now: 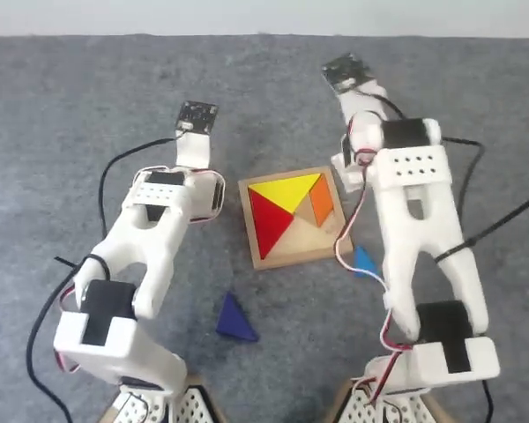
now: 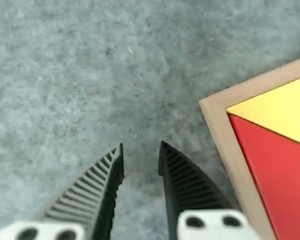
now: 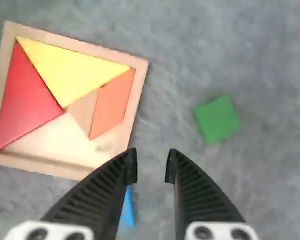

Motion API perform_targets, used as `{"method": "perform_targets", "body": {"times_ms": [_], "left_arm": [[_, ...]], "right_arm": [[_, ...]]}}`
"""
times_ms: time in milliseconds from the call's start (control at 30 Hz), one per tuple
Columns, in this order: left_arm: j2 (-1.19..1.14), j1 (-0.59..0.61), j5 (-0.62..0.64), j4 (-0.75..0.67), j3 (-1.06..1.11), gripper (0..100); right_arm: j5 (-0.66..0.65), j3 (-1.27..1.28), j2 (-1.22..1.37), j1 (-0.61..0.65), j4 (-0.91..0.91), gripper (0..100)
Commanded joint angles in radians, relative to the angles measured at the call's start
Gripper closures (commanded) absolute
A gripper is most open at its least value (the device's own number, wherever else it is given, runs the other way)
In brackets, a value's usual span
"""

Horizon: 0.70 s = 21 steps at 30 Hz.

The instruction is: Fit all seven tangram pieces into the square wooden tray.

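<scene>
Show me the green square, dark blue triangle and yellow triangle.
green square [image 3: 217,119], right wrist view, its centre.
dark blue triangle [image 1: 234,321], high view, its centre.
yellow triangle [image 1: 287,191], high view, its centre.

Support: table [image 1: 62,115], covered edge to edge in grey felt-like matting. Lying directly on it:
- square wooden tray [image 1: 300,258], near the centre, set slightly askew
- dark blue triangle [image 1: 235,320], flat, well apart from the tray on the arm-base side
- light blue piece [image 1: 363,260], just beside a tray corner
- green square [image 3: 217,119], flat, apart from the tray's side
</scene>
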State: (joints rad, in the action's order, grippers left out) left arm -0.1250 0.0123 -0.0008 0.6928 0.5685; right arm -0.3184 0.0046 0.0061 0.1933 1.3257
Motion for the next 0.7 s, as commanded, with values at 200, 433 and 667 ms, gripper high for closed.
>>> {"method": "perform_targets", "body": {"times_ms": [200, 433, 667], "left_arm": [[0.008, 0.003, -0.009, -0.014, -0.045, 89], [0.008, 0.005, -0.009, -0.014, -0.045, 89], [0.008, 0.003, -0.011, -0.014, -0.045, 89]], "right_arm": [[0.480, 0.015, 0.176, -0.117, -0.176, 72.4], [0.624, -0.166, 0.386, -0.104, -0.180, 72.4], [0.626, -0.295, 0.535, -0.176, -0.179, 72.4]]}}
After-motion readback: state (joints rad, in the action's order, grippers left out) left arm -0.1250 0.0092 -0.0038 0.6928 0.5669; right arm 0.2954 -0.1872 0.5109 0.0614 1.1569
